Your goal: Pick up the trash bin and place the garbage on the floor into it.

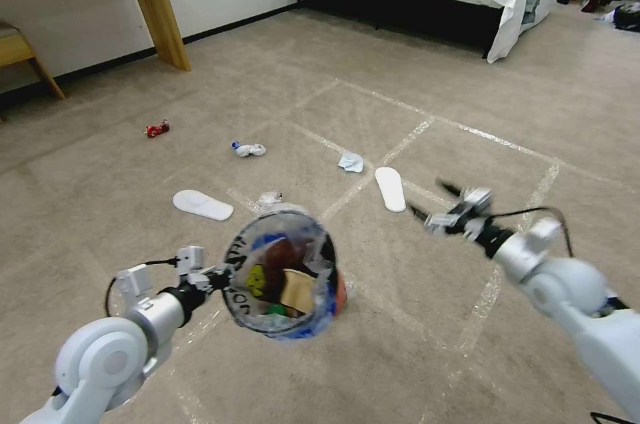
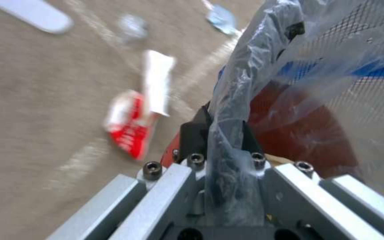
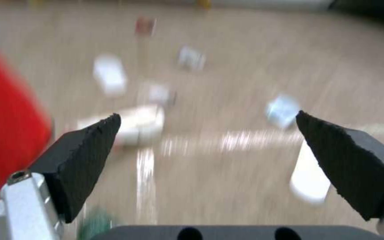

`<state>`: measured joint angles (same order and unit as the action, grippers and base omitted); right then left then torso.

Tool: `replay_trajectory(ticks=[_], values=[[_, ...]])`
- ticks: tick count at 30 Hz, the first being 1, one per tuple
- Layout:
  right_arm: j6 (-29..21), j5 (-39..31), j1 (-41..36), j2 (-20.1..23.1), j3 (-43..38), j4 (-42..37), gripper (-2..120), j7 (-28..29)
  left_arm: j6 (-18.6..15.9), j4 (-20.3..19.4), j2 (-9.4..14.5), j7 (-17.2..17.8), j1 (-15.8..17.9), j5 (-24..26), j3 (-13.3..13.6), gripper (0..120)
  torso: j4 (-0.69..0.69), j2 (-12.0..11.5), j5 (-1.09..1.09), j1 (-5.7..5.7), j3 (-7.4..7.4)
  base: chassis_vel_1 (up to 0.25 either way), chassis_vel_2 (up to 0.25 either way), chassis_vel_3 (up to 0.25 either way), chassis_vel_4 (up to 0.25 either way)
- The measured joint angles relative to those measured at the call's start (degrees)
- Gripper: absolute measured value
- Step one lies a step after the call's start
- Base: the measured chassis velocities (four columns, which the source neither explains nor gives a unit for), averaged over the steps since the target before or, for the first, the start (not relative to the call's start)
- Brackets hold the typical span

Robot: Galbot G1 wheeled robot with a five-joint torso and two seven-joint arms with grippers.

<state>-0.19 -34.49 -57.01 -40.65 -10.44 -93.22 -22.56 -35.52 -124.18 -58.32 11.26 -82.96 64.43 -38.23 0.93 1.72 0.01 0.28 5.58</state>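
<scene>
Left pincer (image 1: 217, 275) grips trash bin (image 1: 280, 274) by rim w/ slippery liner. Right pincer (image 3: 207, 133) spread, empty. Bin looks light; rim's the stiff handhold.

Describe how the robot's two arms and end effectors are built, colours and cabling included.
Both arms have rounded pale grey-white shells narrowing to black wrists. The left end effector and right end effector have silver metal bodies with hex bolts and black, wedge-shaped, rough-textured pads. A black cable loops by each wrist.
</scene>
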Motion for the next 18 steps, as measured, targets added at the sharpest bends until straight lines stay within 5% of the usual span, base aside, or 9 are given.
replay_trajectory(ticks=[5, 7, 10, 18], values=[[-2.0, 4.9, 10.5, -0.8, 13.4, 7.4, 100, -3.7, 0.3, 1.3, 0.0, -0.8, -0.4, -0.8, -3.2, 1, 0.02, 0.0, 0.01, 0.00, 0.01, 0.000, 0.000, 0.000, 0.000], [-2.9, 5.9, 20.6, -2.9, 23.0, 12.0, 100, -6.8, 0.3, 1.7, 0.2, -1.1, -0.5, -0.8, -4.6, 1, -0.01, 0.0, -0.08, 0.00, -0.01, 0.000, 0.000, 0.000, 0.000], [-5.5, 5.0, 29.8, -6.2, 33.6, 16.1, 100, -10.5, 0.4, 2.2, 0.5, -1.3, -0.5, -0.8, -5.7, 1, -0.04, 0.0, 0.06, 0.02, 0.02, 0.000, 0.000, 0.000, 0.000], [-10.7, 3.0, 49.4, -12.8, 53.0, 24.1, 100, -19.9, 0.4, 3.4, 0.6, -2.3, -0.6, -0.8, -6.7, 1, -0.02, 0.0, -0.07, 0.01, -0.01, 0.000, 0.000, 0.000, 0.000]])
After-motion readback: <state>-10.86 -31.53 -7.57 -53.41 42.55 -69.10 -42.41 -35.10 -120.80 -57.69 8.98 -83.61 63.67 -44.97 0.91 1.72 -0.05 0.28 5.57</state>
